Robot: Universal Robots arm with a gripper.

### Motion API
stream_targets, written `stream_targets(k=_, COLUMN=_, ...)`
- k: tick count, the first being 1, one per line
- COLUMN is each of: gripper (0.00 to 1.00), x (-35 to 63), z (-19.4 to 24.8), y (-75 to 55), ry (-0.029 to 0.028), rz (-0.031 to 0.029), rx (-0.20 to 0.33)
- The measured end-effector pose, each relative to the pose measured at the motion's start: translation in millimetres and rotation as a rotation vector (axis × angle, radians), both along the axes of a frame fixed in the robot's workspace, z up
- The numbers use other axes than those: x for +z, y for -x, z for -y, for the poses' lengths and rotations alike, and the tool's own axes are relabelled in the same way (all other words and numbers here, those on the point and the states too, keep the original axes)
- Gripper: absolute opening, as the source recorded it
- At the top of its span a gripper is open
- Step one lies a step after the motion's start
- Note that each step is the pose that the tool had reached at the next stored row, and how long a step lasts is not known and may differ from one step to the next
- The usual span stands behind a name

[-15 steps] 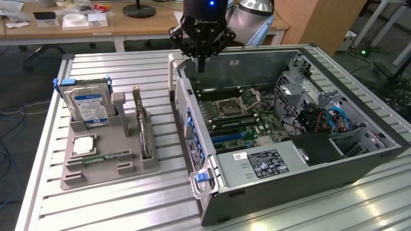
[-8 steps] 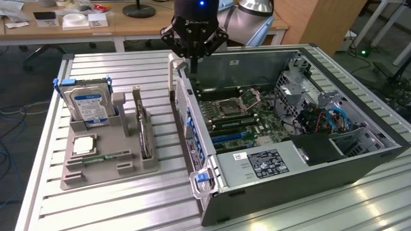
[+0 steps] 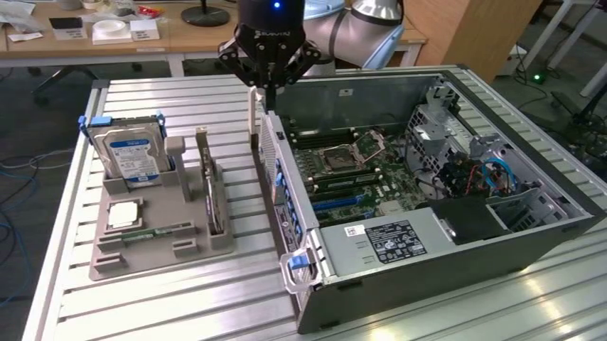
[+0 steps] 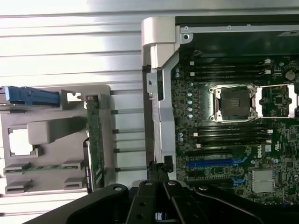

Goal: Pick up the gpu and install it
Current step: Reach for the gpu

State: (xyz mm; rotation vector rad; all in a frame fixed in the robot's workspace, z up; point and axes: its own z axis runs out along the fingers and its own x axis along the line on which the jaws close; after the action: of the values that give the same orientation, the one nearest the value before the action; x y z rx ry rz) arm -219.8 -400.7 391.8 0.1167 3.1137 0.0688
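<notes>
The gpu (image 3: pixel 212 199) stands on its edge in a slot of the grey holder (image 3: pixel 161 249) on the exterior view's left. From the wrist its green board edge, the gpu (image 4: pixel 95 144), runs along the holder (image 4: pixel 56 126). My gripper (image 3: pixel 269 96) hangs shut above the rear wall of the open computer case (image 3: pixel 417 270), to the right of the gpu and apart from it. Nothing shows between its fingers. In the wrist view the gripper (image 4: pixel 158 175) sits over the case's rear edge, beside the motherboard (image 4: pixel 233 140).
A silver hard drive (image 3: pixel 133 153) with a blue-white label stands at the holder's back. A pale square chip (image 3: pixel 124 213) and a narrow memory stick (image 3: pixel 152 233) lie in front. A pale upright bar (image 3: pixel 254 121) stands at the case's rear wall. The slatted metal table (image 3: pixel 170 305) carries everything.
</notes>
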Motion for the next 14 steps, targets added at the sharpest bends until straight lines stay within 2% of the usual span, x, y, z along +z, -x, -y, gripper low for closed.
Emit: stream_targets(k=14, gripper=0.1, x=-0.5, z=2.2, y=40.4, ry=0.0, rz=0.0001, rx=0.0)
